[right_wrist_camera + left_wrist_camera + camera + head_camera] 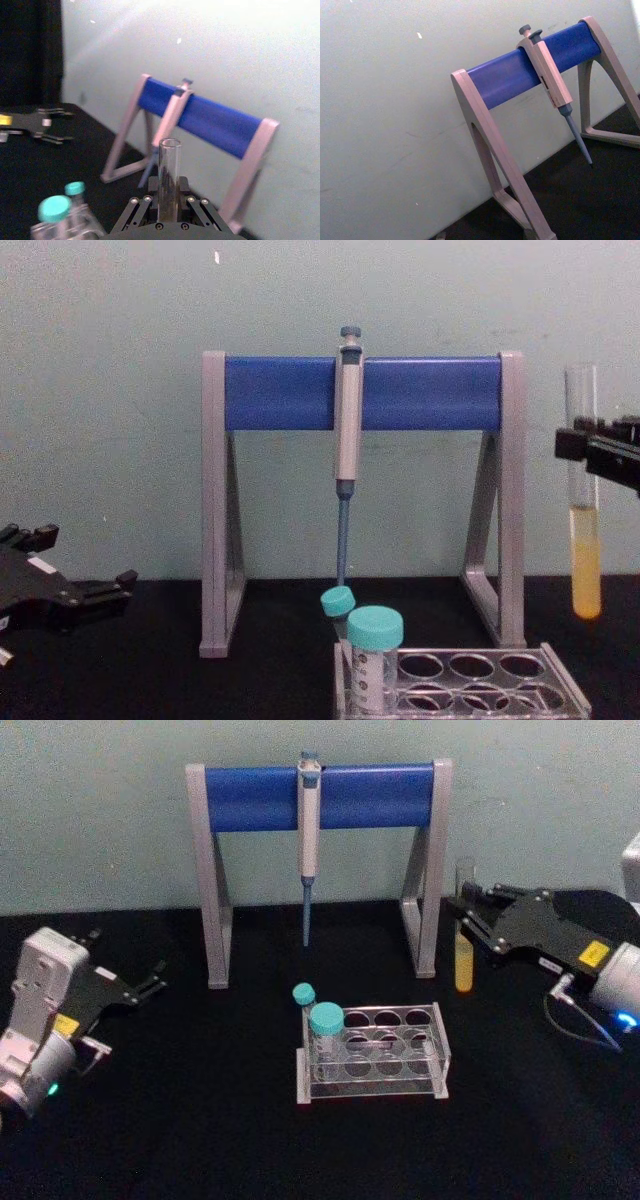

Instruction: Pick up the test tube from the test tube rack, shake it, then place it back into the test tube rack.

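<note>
Test tube [464,935] upright in the right gripper [462,916], jaws clenched on the glass above the yellow liquid. Outside the rack [372,1038], behind it and to its right, just right of the grey stand [320,795] with its blue bar and hanging pipette [308,850]. At the rack's left end, 2 teal-capped tubes [326,1020]. Left gripper [130,960] low over the black table [200,1120] at far left, jaws spread, grasping nothing.
</note>
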Controlling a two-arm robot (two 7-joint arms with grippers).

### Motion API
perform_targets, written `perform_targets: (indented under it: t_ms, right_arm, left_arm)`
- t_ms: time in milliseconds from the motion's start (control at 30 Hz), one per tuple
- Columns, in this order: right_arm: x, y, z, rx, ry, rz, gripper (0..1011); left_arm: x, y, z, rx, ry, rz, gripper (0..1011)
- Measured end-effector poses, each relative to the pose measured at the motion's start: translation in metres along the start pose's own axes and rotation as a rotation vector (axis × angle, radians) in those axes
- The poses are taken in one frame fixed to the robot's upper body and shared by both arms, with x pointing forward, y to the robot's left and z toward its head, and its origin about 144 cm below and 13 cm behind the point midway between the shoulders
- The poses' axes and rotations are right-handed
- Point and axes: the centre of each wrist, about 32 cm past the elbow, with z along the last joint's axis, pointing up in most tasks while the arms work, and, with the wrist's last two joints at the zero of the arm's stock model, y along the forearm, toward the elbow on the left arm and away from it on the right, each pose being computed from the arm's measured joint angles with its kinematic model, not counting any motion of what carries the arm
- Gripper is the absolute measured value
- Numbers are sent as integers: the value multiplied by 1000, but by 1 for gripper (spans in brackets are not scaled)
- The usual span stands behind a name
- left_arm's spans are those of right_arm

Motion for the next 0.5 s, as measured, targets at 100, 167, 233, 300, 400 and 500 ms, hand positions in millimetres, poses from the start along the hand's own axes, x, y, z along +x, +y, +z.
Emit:
perform_targets:
  t_ms: [100, 167, 233, 300, 400, 500]
  right_arm:
    - [-5, 4, -1, 11, -44, -39, 232]
    - [-10, 10, -1, 34, -62, -68, 232]
    - [-13, 14, -2, 64, -59, -85, 232]
    - [-15, 18, -3, 102, -34, -94, 232]
    - [-17, 21, -4, 137, -3, -88, 232]
    - [-17, 25, -6, 178, 49, -57, 232]
  left_arm:
    - [0, 0, 0, 0, 0, 0, 1001]
    - [0, 0, 0, 0, 0, 0, 1001]
    - [0, 0, 0, 0, 0, 0, 1001]
    - [0, 0, 0, 0, 0, 0, 1001]
    - [0, 0, 0, 0, 0, 0, 1001]
    - [0, 0, 0, 0, 0, 0, 1001]
